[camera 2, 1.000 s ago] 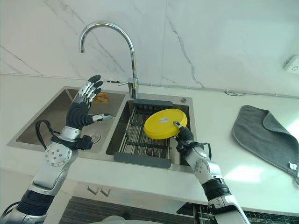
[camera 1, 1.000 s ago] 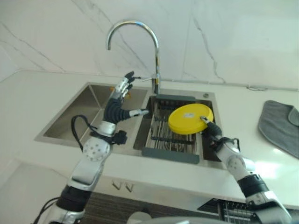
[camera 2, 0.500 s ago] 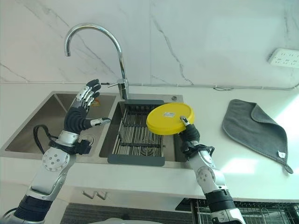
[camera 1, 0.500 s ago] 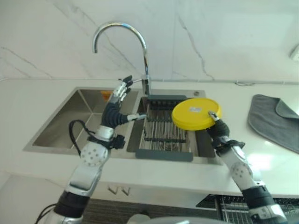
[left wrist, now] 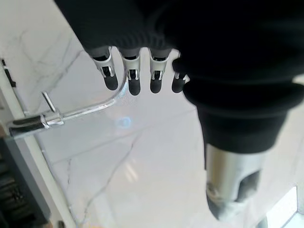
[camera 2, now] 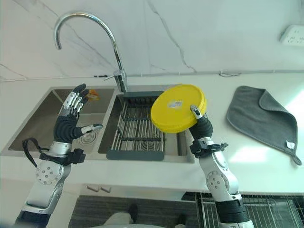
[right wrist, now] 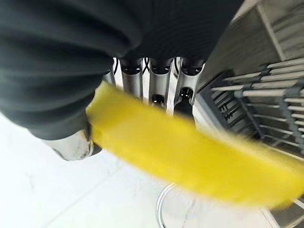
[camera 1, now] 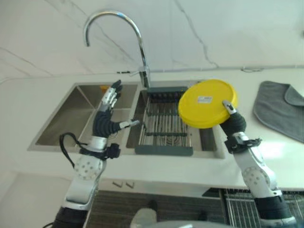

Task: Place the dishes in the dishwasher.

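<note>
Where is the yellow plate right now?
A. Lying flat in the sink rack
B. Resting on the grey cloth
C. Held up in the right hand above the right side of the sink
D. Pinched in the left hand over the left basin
C: the right hand grips the yellow plate by its lower edge, tilted up above the rack, while the left hand is open over the left basin.

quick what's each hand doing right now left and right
Left hand: open, fingers spread above the sink, holding nothing.
Right hand: shut on the yellow plate.
</note>
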`<state>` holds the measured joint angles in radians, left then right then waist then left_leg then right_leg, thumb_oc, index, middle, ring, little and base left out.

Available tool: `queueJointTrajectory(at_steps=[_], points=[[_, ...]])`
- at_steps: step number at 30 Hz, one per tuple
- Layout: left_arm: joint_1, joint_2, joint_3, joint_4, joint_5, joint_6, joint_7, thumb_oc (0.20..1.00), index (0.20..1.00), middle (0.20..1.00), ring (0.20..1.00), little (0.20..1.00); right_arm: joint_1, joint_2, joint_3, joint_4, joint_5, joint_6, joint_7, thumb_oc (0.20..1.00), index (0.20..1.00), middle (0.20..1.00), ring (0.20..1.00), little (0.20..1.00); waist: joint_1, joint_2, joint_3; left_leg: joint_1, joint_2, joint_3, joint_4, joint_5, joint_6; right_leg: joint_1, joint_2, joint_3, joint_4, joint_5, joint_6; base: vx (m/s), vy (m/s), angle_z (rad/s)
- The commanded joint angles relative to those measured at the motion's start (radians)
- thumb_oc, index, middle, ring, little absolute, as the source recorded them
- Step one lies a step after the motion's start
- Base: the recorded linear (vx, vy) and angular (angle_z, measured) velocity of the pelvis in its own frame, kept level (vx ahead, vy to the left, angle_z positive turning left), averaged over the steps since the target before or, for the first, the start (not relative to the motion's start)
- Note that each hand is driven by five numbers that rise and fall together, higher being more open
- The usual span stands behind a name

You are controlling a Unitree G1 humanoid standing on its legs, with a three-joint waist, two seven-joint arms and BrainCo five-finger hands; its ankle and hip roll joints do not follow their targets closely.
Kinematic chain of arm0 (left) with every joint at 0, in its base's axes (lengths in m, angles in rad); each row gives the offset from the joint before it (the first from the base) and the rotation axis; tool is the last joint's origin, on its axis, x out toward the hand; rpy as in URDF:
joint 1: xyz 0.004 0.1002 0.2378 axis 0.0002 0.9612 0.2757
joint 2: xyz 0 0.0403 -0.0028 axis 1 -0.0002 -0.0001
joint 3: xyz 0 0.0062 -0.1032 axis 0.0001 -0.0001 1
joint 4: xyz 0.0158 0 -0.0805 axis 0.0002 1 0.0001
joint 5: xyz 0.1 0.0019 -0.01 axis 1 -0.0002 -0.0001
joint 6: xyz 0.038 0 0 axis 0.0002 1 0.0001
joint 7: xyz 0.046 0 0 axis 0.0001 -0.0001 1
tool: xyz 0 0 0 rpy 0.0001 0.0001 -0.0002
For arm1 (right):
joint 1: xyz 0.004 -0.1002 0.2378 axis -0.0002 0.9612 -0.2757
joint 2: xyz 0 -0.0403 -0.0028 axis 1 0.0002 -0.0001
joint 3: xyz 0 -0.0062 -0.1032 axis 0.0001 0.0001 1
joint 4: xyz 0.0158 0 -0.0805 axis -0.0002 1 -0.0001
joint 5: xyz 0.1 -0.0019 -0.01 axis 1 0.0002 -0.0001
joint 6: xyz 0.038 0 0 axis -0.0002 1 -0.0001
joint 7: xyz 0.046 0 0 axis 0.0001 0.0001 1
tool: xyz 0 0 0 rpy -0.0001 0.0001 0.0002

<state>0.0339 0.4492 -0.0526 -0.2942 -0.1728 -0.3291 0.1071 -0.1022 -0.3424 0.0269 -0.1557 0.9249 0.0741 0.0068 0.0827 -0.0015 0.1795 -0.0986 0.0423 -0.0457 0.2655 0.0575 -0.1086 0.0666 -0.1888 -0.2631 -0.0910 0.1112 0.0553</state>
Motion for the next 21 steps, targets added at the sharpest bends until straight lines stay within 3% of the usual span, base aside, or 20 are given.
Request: queueJointTrajectory(at_steps=[1,2,4,8,10,11,13,14,16,18,21], points=[[-0.039,0.050,0.027,-0.052,0.033,-0.094,0.041,1.000,1.000,1.000,1.000,1.000,-0.073,0.007,-0.040,-0.100,0.105,-0.093,0.062,0.200,0.200,0.200,0.200,0.200,-0.025,-0.018,0.000,0.239,0.012,0.065,-0.094,-0.242,0.047,0.000,0.023,0.041,0.004,-0.033,0.077,-0.22,0.405,-0.46],[-0.042,0.057,0.031,-0.046,0.030,-0.099,0.028,1.000,1.000,1.000,1.000,1.000,-0.065,0.020,-0.051,-0.104,0.120,-0.096,0.059,0.200,0.200,0.200,0.200,0.200,-0.044,-0.008,-0.001,0.289,0.016,0.083,-0.182,-0.242,0.056,-0.024,0.013,0.048,0.008,-0.013,0.106,-0.32,0.425,-0.22],[-0.053,0.070,0.039,-0.046,0.023,-0.103,-0.010,1.000,1.000,1.000,1.000,1.000,-0.045,0.045,-0.097,-0.122,0.155,-0.114,0.067,0.200,0.200,0.200,0.200,0.200,-0.068,-0.011,0.014,0.344,0.001,0.037,-0.327,-0.206,0.065,-0.110,-0.033,0.075,0.035,0.048,0.165,-0.43,0.447,0.22],[-0.063,0.066,0.035,-0.062,0.026,-0.109,-0.048,1.000,1.000,1.000,1.000,1.000,-0.020,0.071,-0.143,-0.164,0.152,-0.120,0.054,0.200,0.200,0.200,0.200,0.200,-0.091,-0.013,0.035,0.336,-0.048,-0.009,-0.353,-0.212,0.084,-0.157,-0.082,0.093,0.023,0.108,0.179,-0.34,0.389,0.26],[-0.070,0.072,0.025,-0.061,0.015,-0.103,-0.057,1.000,1.000,1.000,1.000,1.000,-0.014,0.076,-0.143,-0.169,0.142,-0.121,0.038,0.200,0.200,0.200,0.200,0.200,-0.090,-0.013,0.037,0.333,-0.062,-0.013,-0.353,-0.212,0.093,-0.165,-0.090,0.072,0.018,0.111,0.182,-0.26,0.287,0.16],[-0.058,0.078,0.026,-0.055,0.009,-0.109,-0.045,1.000,1.000,1.000,1.000,1.000,-0.004,0.076,-0.138,-0.173,0.158,-0.115,0.038,0.200,0.200,0.200,0.200,0.200,-0.084,-0.013,0.043,0.345,-0.066,0.018,-0.353,-0.218,0.103,-0.173,-0.084,0.013,0.078,0.123,0.186,-0.19,0.172,-0.08],[-0.048,0.079,0.037,-0.053,0.006,-0.120,-0.048,1.000,1.000,1.000,1.000,1.000,0.014,0.075,-0.137,-0.178,0.158,-0.115,0.041,0.200,0.200,0.200,0.200,0.200,-0.081,-0.012,0.042,0.336,-0.067,0.038,-0.353,-0.211,0.119,-0.176,-0.066,-0.008,0.167,0.078,0.170,-0.29,0.165,-0.72],[-0.046,0.076,0.037,-0.059,0.012,-0.122,-0.041,1.000,1.000,1.000,1.000,1.000,0.029,0.073,-0.133,-0.182,0.176,-0.106,0.050,0.200,0.200,0.200,0.200,0.200,-0.079,0.000,0.039,0.320,-0.060,0.060,-0.353,-0.193,0.136,-0.165,-0.040,-0.022,0.279,-0.006,0.141,-0.41,0.159,-0.68],[-0.056,0.071,0.025,-0.068,0.045,-0.108,-0.012,1.000,1.000,1.000,1.000,1.000,0.034,0.072,-0.125,-0.185,0.201,-0.117,0.059,0.200,0.200,0.200,0.200,0.200,-0.059,0.007,0.041,0.293,-0.044,0.099,-0.353,-0.167,0.146,-0.127,-0.045,-0.049,0.398,-0.070,0.110,-0.32,0.037,-0.28],[-0.074,0.072,0.017,-0.064,0.072,-0.098,0.011,1.000,1.000,1.000,1.000,1.000,0.020,0.088,-0.115,-0.174,0.217,-0.137,0.060,0.200,0.200,0.200,0.200,0.200,-0.018,0.002,0.029,0.249,-0.025,0.135,-0.353,-0.135,0.148,-0.049,-0.081,-0.077,0.441,-0.068,0.104,-0.24,-0.167,-0.58],[-0.087,0.103,0.037,-0.067,0.036,-0.081,-0.011,1.000,1.000,1.000,1.000,1.000,0.012,0.116,-0.122,-0.190,0.246,-0.136,0.034,0.200,0.200,0.200,0.200,0.200,0.030,-0.023,-0.001,0.215,-0.010,0.140,-0.353,-0.108,0.129,0.076,-0.121,-0.079,0.348,-0.055,0.131,-0.15,-0.338,-1.06]])
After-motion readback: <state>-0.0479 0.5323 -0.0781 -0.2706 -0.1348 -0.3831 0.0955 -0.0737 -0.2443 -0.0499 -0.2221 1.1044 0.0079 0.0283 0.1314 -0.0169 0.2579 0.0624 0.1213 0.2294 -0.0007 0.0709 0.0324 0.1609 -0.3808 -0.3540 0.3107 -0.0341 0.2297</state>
